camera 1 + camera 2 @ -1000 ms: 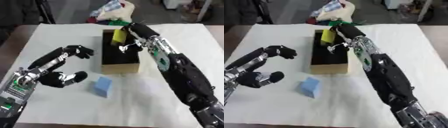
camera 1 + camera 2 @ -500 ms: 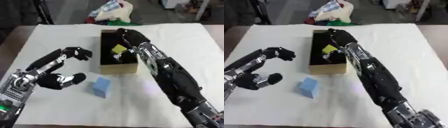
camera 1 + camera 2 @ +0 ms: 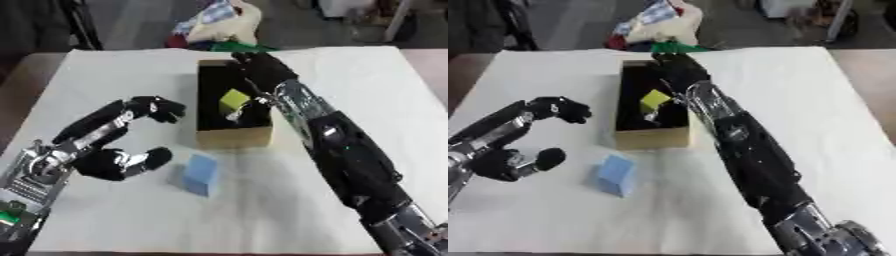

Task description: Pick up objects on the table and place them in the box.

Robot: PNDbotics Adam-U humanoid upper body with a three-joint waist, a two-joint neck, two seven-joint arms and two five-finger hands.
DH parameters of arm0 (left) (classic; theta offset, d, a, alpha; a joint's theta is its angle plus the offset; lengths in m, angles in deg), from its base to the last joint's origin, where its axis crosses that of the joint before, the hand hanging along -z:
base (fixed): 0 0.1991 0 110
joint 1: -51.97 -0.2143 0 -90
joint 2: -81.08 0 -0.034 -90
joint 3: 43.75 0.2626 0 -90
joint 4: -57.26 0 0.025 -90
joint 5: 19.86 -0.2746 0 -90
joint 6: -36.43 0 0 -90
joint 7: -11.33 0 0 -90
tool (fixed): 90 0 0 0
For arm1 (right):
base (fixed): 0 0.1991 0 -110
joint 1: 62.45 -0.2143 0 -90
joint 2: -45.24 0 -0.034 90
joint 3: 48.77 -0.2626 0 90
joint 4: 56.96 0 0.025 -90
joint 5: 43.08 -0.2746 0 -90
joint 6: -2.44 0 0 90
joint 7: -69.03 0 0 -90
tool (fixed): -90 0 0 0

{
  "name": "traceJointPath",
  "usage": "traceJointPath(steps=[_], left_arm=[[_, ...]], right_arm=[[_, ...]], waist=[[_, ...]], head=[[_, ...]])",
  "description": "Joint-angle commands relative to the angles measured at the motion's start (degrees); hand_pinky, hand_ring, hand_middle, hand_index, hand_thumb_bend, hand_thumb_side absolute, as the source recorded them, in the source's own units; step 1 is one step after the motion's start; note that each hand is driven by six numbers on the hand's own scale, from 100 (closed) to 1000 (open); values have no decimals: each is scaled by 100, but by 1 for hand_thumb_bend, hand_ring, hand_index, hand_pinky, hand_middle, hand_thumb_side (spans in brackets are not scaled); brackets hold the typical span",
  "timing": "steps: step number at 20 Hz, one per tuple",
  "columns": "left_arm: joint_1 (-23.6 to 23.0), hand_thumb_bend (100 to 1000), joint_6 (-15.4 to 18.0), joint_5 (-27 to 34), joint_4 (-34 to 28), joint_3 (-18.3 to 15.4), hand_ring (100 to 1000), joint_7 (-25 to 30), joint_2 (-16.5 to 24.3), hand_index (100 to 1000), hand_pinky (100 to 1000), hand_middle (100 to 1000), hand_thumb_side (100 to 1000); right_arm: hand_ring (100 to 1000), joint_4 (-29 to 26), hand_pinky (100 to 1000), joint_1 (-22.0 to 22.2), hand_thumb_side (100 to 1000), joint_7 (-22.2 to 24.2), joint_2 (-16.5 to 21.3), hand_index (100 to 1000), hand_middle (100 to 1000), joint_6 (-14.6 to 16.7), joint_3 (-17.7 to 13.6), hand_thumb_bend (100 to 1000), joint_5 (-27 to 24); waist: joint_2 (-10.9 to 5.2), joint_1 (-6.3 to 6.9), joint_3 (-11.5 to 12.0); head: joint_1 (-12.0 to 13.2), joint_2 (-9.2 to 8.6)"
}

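White cloth covers the bench (image 3: 114, 75), and beyond its far edge a heap of coloured fabric and bags (image 3: 219, 25) lies on the grey floor.

Near the middle of the bench stands the box (image 3: 232, 136), an open cardboard carton with a dark inside, its long side running away from the robot. The right arm stretches from the lower right corner up across the cloth, and the right hand (image 3: 255, 70) reaches down into the far half of the box. Its fingers are spread open, and a small yellow-green block (image 3: 234, 99) sits by the thumb, inside the box near its middle. The fingers do not pinch the block; the hand and block are at least touching or very close.

On the cloth in front of the box, a little to its left, a light blue block (image 3: 200, 173) stands by itself, apart from both hands.

The left arm comes in from the lower left. The left hand (image 3: 118, 162) hovers over the cloth to the left of the blue block, with its fingers (image 3: 157, 107) arched forward toward the box's left wall and the thumb (image 3: 156, 156) pointing at the blue block. The span between them is wide and holds nothing.
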Motion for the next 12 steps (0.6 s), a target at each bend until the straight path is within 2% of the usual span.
traceJointPath(steps=[1, 3, 5, 9, 10, 12], left_arm=[[63, 459, 9, -42, -39, -86, 783, 2, 142, 921, 799, 786, 865], [62, 466, 7, -77, -24, -119, 785, -29, 194, 920, 800, 787, 860], [70, 469, 5, -116, -13, -157, 785, -76, 256, 919, 800, 786, 857], [118, 480, 15, -181, -7, -195, 786, -143, 404, 922, 800, 786, 846], [139, 483, 19, -196, -5, -191, 788, -147, 447, 925, 801, 787, 841], [203, 494, 35, -224, 5, -158, 790, -125, 551, 927, 804, 789, 829]], right_arm=[[942, -474, 920, -49, 692, -198, 297, 1000, 998, 86, -19, 533, -507], [909, -836, 896, 46, 660, -290, 544, 1000, 966, 128, 12, 485, -1086], [889, -1261, 881, 201, 648, -375, 849, 1000, 947, 113, 32, 459, -1946], [839, -2200, 843, 648, 618, -554, 1510, 979, 902, -106, 69, 390, -3666], [827, -2413, 832, 782, 600, -584, 1662, 974, 890, -151, 83, 367, -4022], [819, -2840, 826, 1119, 619, -644, 1959, 972, 883, -210, 104, 350, -4642]], waist=[[-121, 14, -47], [-122, 9, -114], [-117, 4, -182], [-103, -3, -307], [-98, -4, -339], [-85, -3, -403]], head=[[88, -52], [162, -61], [238, -77], [370, -101], [406, -107], [473, -113]])
